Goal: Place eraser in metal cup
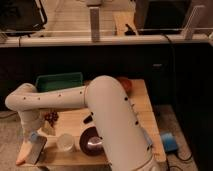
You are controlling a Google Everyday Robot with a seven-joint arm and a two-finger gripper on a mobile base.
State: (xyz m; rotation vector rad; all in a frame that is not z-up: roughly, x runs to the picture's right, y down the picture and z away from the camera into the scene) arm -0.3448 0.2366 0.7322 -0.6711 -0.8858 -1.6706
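Desk: pale wooden desk (142,107), carries everything
Arm: thick white robot arm (107,115), reaches left, then bends down
Cup: dark round metal cup (91,143), near edge, just right of a clear plastic cup (65,142)
Tool: grey end effector (36,150), near-left corner; clenched or released, cannot tell
Eraser: not clearly visible, perhaps at the end effector
Relation: metal cup lies right of the end effector, beyond the clear cup
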